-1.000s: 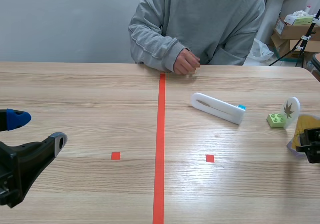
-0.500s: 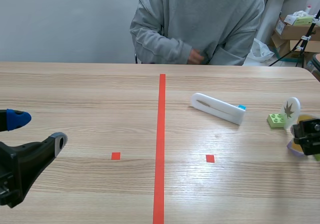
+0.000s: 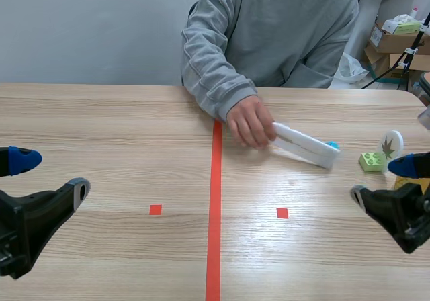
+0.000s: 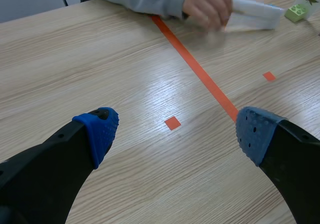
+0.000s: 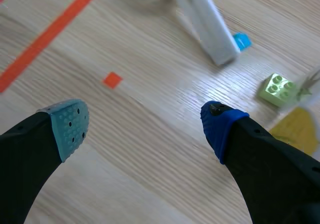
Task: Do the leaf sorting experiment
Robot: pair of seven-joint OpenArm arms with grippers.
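Hand (image 3: 250,121) on one white bar (image 3: 306,144), one green brick (image 3: 371,160), left fingers (image 4: 97,131) and right fingers (image 5: 220,124) spread, empty.

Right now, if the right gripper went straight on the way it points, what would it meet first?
Probably the bare table, since the right gripper tilts down; the white bar lies farther ahead.

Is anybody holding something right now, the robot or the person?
The left gripper and right gripper are open and empty. The person's hand grips the long white plastic bar by its end nearest the orange-red line.
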